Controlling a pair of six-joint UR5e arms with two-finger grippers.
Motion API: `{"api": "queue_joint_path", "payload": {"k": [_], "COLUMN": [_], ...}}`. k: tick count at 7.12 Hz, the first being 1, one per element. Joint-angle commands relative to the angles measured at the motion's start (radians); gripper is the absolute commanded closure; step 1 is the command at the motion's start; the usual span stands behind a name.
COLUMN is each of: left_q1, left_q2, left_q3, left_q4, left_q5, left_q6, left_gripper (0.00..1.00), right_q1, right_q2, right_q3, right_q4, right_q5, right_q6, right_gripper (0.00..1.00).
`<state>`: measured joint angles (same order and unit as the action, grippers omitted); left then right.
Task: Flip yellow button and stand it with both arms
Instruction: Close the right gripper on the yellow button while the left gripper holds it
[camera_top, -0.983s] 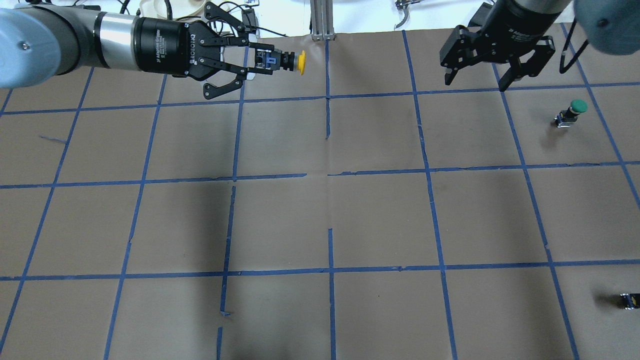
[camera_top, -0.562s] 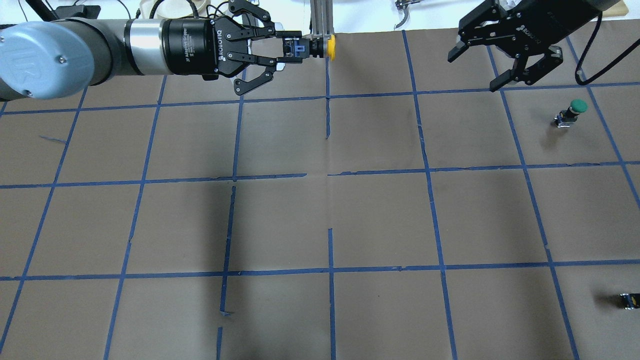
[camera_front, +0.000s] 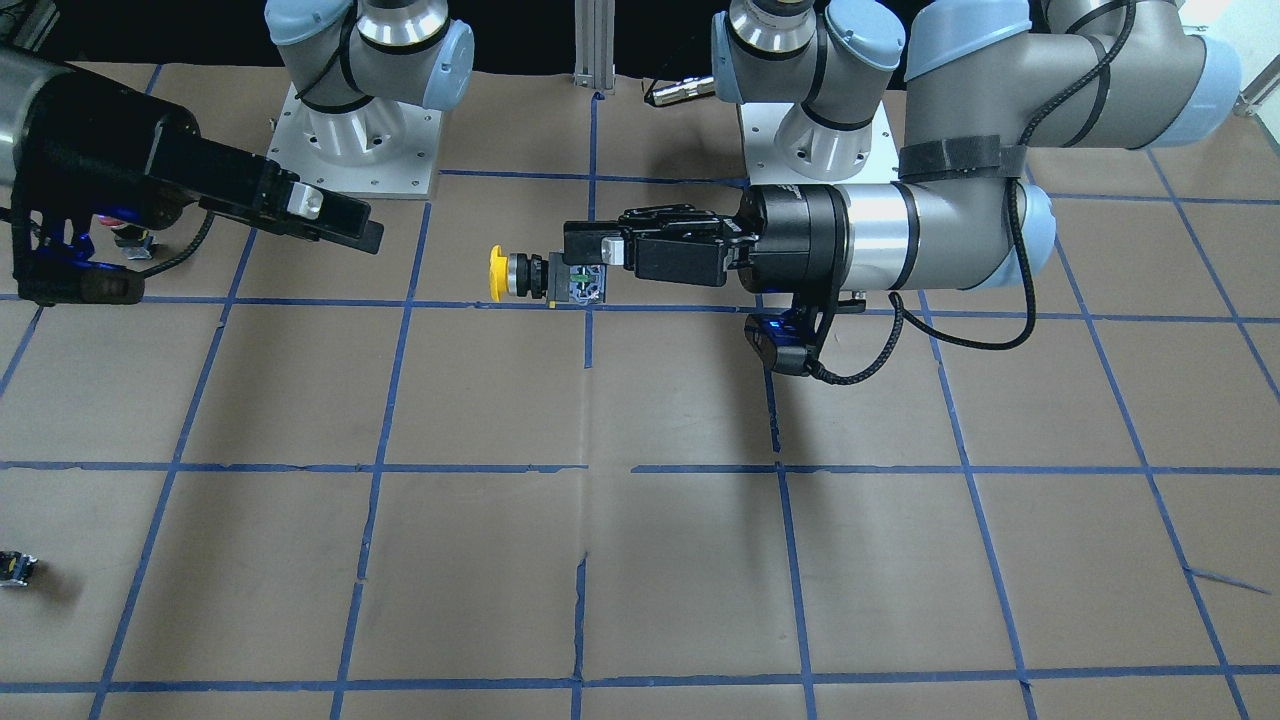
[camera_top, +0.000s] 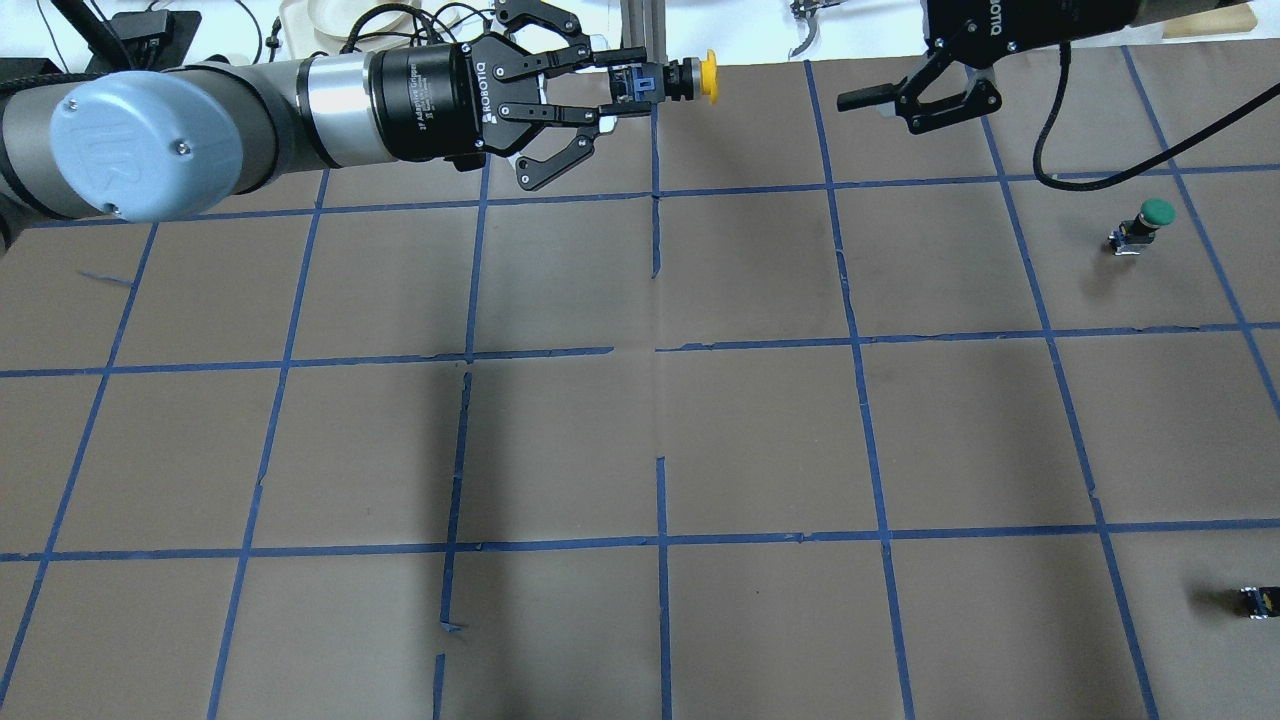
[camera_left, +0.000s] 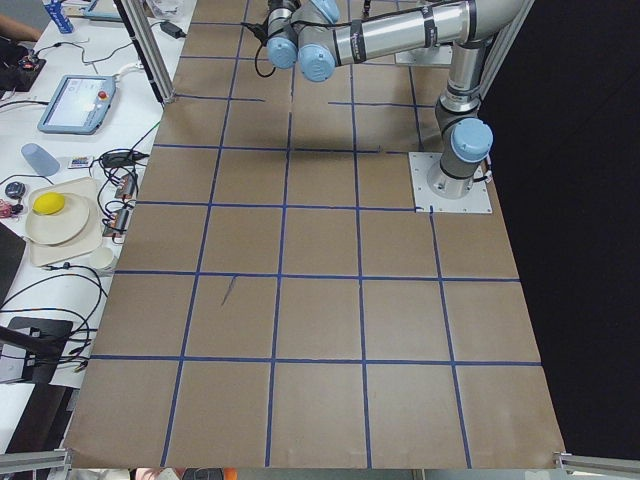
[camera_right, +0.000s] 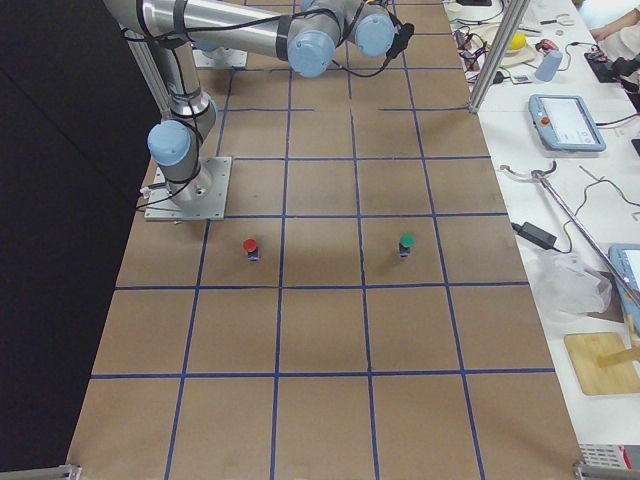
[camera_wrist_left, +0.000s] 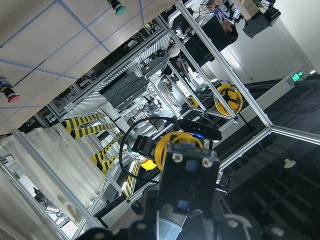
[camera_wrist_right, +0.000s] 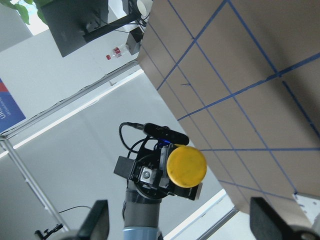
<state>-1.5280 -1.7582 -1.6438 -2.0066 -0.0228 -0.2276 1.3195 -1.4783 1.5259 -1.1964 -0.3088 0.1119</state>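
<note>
**A:** Step in hand?

**B:** Looks like the mid-air hand-over. Biggest first: over the table (camera_top: 700, 430), stretched out level from the left arm (camera_top: 200, 110), angled in from the right arm (camera_front: 360, 90) opposite.

**A:** Claws?

**B:** On the left gripper (camera_top: 625, 88): pinched tight on the contact-block end of the yellow button (camera_front: 522, 275). On the right gripper (camera_top: 875, 110): spread wide, gripping nothing.

**A:** Button pose?

**B:** Lifted clear of the table, lying horizontal, cap aimed at the right gripper. Centred between its fingers (camera_wrist_right: 98, 220) in the right wrist view.

**A:** Next move?

**B:** Probably: close the gap, line up on the cap or black collar, pinch, then let go on the left. After that, turn upright and set down. Needs clean alignment along the button's axis, else risk of a slip.

**A:** Distractors?

**B:** Skip green button (camera_top: 1145, 225) and red button (camera_right: 250, 247). Both down on the table, well apart from the hand-over.
</note>
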Motion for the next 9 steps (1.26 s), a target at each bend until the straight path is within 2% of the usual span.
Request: {"api": "queue_joint_path", "payload": {"k": [1, 4, 5, 7, 8, 9], "left_q1": [-0.010, -0.014, -0.014, -0.014, -0.014, -0.014], "left_q2": [0.002, 0.003, 0.003, 0.002, 0.002, 0.002], "left_q3": [-0.004, -0.004, -0.004, -0.002, -0.002, -0.002], "left_q4": [0.000, 0.000, 0.002, 0.002, 0.002, 0.002], "left_q5": [-0.016, -0.017, -0.017, -0.017, -0.017, -0.017], "left_q6": [-0.001, -0.001, -0.001, -0.001, -0.001, -0.001], "left_gripper": [1.00, 1.00, 1.00, 1.00, 1.00, 1.00], "right_q1": [0.055, 0.058, 0.061, 0.121, 0.122, 0.122], "right_q2": [0.024, 0.042, 0.064, 0.079, 0.081, 0.082], "right_q3": [0.064, 0.076, 0.074, 0.069, 0.071, 0.076], "right_q4": [0.023, 0.006, -0.003, -0.040, -0.054, -0.067], "right_q5": [0.094, 0.103, 0.132, 0.142, 0.139, 0.139], "right_q6": [0.023, 0.023, 0.022, 0.020, 0.018, 0.014], "right_gripper": [0.00, 0.00, 0.00, 0.03, 0.10, 0.29]}}
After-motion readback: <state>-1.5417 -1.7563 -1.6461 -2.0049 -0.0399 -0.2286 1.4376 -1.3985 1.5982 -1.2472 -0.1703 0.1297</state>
